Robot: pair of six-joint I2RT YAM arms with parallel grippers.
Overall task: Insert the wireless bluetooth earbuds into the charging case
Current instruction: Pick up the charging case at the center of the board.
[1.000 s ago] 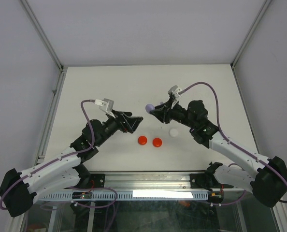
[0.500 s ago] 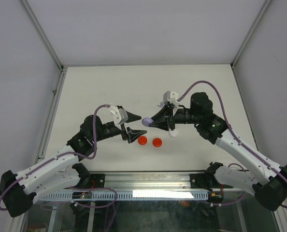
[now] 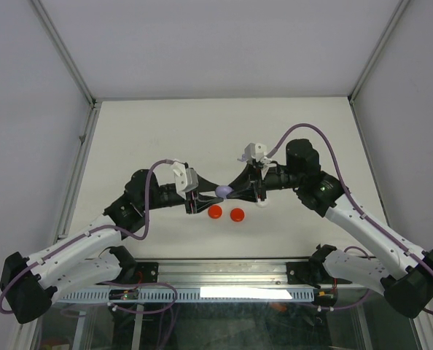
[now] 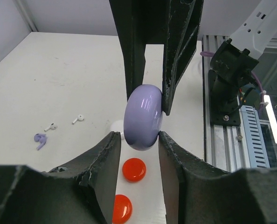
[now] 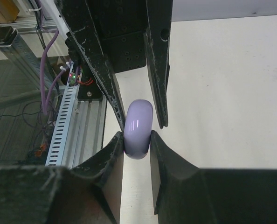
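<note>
The charging case point(image 3: 223, 191) is a round lilac disc held edge-up above the table between both arms. My right gripper point(image 5: 137, 137) is shut on its right edge. My left gripper point(image 4: 139, 137) comes from the opposite side, its jaws standing close on either side of the case point(image 4: 143, 116), with a thin gap still showing at one finger. Two white earbuds point(image 4: 50, 126) point(image 4: 78, 118) and a lilac one point(image 4: 39, 138) lie loose on the table to the left in the left wrist view.
Two round red discs point(image 3: 214, 211) point(image 3: 237, 214) lie on the table just below the held case. A white disc point(image 3: 262, 200) sits beside them under the right arm. The table's metal rail point(image 4: 227, 135) runs along the near edge.
The left arm has swung right to meet the case and its jaws have narrowed around it. The right arm raised the case slightly and moved it toward the near edge, still gripping it.
</note>
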